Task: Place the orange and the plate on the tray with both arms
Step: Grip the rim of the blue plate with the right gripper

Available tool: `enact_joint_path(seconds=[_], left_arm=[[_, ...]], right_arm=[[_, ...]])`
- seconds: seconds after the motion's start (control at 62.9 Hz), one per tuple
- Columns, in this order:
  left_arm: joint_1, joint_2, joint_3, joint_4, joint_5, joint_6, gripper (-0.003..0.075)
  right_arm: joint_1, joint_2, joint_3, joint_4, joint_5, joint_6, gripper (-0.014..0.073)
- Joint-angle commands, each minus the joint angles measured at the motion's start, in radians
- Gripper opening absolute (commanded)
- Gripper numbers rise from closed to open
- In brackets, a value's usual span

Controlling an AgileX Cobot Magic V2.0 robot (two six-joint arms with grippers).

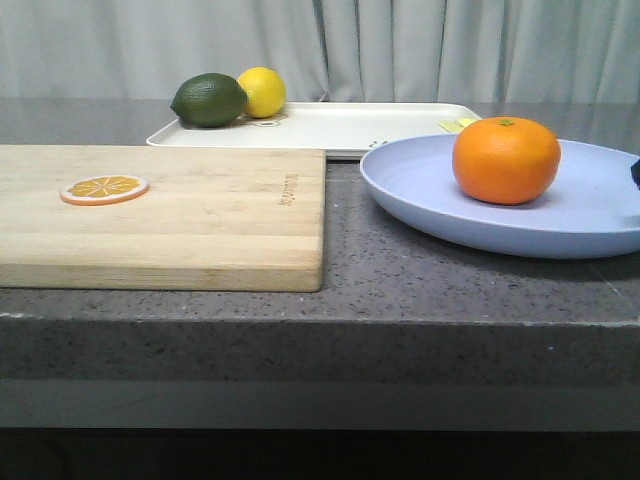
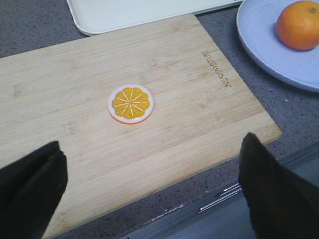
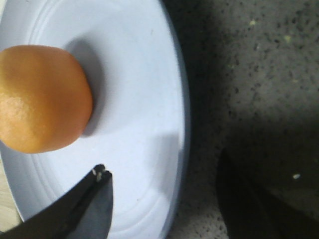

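Note:
The orange (image 1: 505,160) sits on the lavender-blue plate (image 1: 420,190) at the right of the counter. It also shows in the right wrist view (image 3: 42,99) on the plate (image 3: 144,99). My right gripper (image 3: 164,172) is open and straddles the plate's right rim, one finger over the plate, the other over the counter; only a dark sliver (image 1: 635,172) of it shows in the front view. The cream tray (image 1: 330,125) lies at the back. My left gripper (image 2: 149,164) is open and empty above the front edge of the cutting board.
A wooden cutting board (image 1: 200,215) with an orange slice disc (image 1: 104,188) lies at the left. A green avocado (image 1: 209,100) and a yellow lemon (image 1: 262,91) sit on the tray's left end. The counter's front edge (image 1: 320,320) is close.

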Motion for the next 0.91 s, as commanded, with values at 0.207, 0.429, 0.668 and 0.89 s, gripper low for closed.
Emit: enact_joint_path(seconds=[0.207,0.429,0.668,0.89], left_arm=[[0.001,-0.004,-0.026,-0.003,-0.073,0.000,0.0673],[0.001,-0.004,-0.026,-0.003,-0.073,0.000,0.0673],[0.001,-0.004,-0.026,-0.003,-0.073,0.000,0.0673],[0.001,-0.004,-0.026,-0.003,-0.073,0.000,0.0673]], right_arm=[[0.002,-0.017,-0.028,0.079,-0.018,-0.019,0.0228],[0.002,-0.017,-0.028,0.079,-0.053,-0.019,0.0057],[0.002,-0.017,-0.028,0.079,-0.058,-0.019,-0.0055],[0.002,-0.017,-0.028,0.091,-0.030,-0.019,-0.0067]])
